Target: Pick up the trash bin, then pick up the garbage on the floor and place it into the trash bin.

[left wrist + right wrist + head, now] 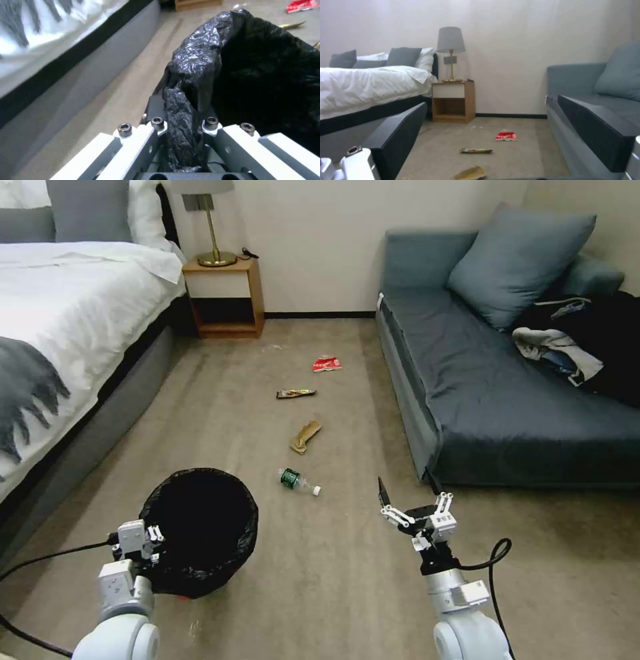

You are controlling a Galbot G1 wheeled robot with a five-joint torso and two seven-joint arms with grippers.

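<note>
The trash bin (200,527), round and lined with a crinkly black bag, sits low at the front left of the carpet. My left gripper (143,543) is shut on its near rim; in the left wrist view the fingers (151,140) pinch the bag-covered rim (186,100). The garbage lies in a row ahead: a clear bottle (298,481), crumpled brown paper (305,436), a gold-brown wrapper (295,393) and a red-and-white packet (327,364). My right gripper (410,503) hovers open to the right of the bottle, holding nothing. Past its fingers (396,135) I see the packet (506,136), the wrapper (476,150) and the paper (470,173).
A bed (67,313) runs along the left. A blue sofa (507,400) with a clothes heap (587,340) lines the right. A wooden nightstand (223,297) with a lamp stands at the far wall. Open carpet lies between bed and sofa.
</note>
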